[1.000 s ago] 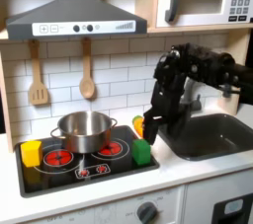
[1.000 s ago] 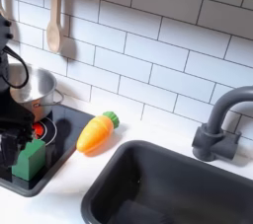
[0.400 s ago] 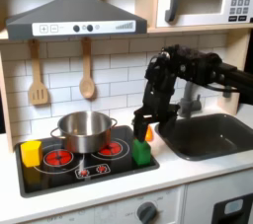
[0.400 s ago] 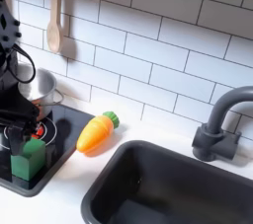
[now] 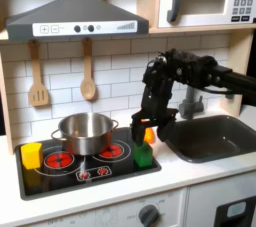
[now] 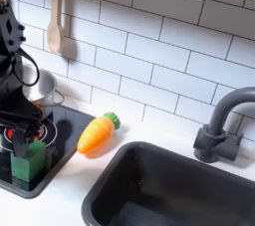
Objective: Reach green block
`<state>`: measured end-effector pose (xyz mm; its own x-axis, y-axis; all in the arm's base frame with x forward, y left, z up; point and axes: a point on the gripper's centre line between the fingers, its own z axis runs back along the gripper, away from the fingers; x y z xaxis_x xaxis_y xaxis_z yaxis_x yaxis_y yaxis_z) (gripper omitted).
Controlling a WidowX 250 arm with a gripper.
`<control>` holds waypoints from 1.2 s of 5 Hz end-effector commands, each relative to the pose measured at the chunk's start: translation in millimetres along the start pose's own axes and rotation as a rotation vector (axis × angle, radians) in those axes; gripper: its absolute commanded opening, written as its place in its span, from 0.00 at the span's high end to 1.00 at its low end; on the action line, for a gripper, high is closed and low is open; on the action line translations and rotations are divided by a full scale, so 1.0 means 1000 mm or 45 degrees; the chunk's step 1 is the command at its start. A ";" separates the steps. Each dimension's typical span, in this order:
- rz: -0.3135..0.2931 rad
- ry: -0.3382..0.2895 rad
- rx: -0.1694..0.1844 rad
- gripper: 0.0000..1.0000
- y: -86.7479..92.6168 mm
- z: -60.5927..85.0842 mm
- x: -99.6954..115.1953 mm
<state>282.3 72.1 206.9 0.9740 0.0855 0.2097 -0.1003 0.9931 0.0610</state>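
Observation:
The green block [image 5: 144, 155] stands on the front right corner of the black stovetop [image 5: 70, 171]; in the second exterior view the green block [image 6: 32, 161] sits at the lower left. My gripper [image 5: 141, 134] hangs straight over it, pointing down, fingers open and just above the block's top. In the second exterior view the gripper [image 6: 23, 135] has a finger on each side of the block's upper edge, and I cannot tell whether they touch it. Nothing is held.
A steel pot [image 5: 85, 131] sits on the back of the stove and a yellow block [image 5: 32, 154] at its front left. An orange toy carrot [image 6: 97, 133] lies between stove and sink [image 6: 169, 190]. A faucet [image 6: 219, 125] stands behind the sink. A wooden spoon [image 5: 88, 71] hangs on the wall.
The arm has shifted slightly toward the first exterior view's left, bringing the gripper from above the green block's right side to directly over it.

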 end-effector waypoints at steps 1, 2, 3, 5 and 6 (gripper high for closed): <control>-0.014 0.009 -0.007 0.00 -0.004 -0.013 0.008; -0.019 0.013 -0.007 0.00 -0.002 -0.019 0.009; -0.034 0.007 -0.016 0.00 -0.003 -0.021 0.012; -0.102 0.014 -0.018 0.00 -0.017 -0.027 0.012; -0.112 0.014 -0.025 0.00 -0.023 -0.029 0.014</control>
<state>303.9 53.1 178.6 0.9821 0.0015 0.1885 -0.0127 0.9982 0.0582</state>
